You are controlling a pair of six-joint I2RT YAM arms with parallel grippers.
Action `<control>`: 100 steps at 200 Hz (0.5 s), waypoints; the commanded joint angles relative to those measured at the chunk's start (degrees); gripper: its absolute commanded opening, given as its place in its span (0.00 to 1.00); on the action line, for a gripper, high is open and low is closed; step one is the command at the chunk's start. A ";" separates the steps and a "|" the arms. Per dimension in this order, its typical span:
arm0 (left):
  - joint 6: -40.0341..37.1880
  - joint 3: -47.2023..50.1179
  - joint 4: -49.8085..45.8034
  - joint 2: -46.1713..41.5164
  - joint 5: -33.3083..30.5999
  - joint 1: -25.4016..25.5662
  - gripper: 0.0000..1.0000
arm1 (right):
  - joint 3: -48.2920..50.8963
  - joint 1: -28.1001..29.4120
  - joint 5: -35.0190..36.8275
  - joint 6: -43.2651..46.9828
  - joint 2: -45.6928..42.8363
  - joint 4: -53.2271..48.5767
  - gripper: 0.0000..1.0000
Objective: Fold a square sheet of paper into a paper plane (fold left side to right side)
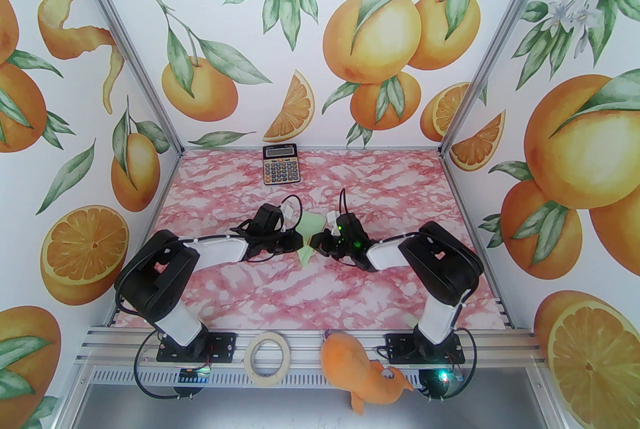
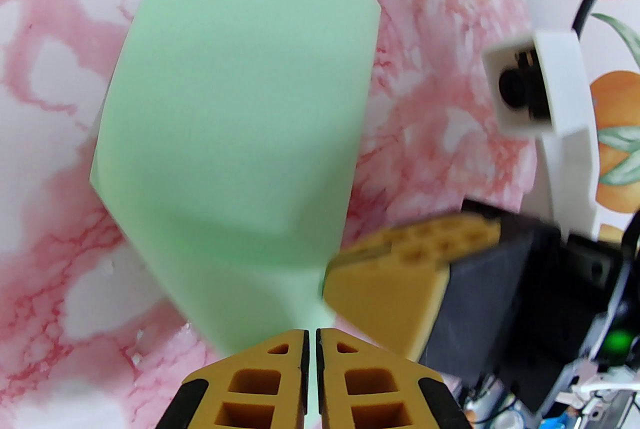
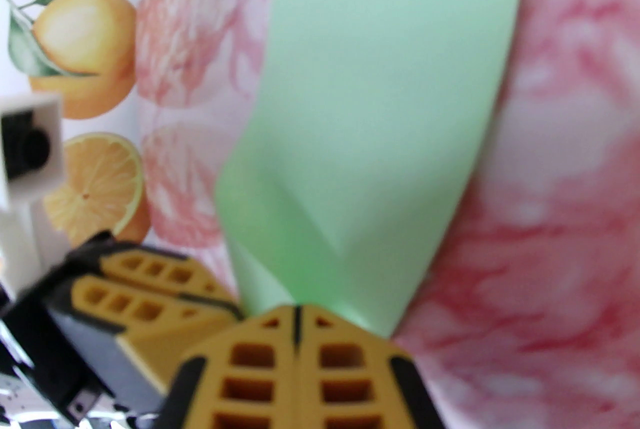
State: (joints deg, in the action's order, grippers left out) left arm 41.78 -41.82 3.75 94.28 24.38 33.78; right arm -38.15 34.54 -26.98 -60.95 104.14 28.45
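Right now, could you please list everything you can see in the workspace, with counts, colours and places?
Paper: one, pale green, mid-table, bent and pinched from both sides.
Calculator: one, black and orange, far edge of the table, near centre.
Tape: one roll, beige, near edge, left of centre.
Toy: one, orange plush, near edge, right of the tape.
Table: one, pink marble pattern, under it all.
Left arm: one, black and white, near left, reaching to centre.
Right arm: one, black and white, near right, reaching to centre.
Left tool: one, yellow and black, shut on the paper.
Right tool: one, yellow and black, shut on the paper.
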 commanded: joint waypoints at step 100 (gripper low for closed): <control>-1.09 1.68 0.80 1.32 3.59 1.36 0.14 | -3.50 -1.29 0.70 5.73 0.89 -6.25 0.00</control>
State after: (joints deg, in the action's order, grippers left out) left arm 41.56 -40.69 3.66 94.26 26.59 34.63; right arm -40.23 33.69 -26.98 -56.86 104.16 23.53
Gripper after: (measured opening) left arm 0.143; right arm 0.047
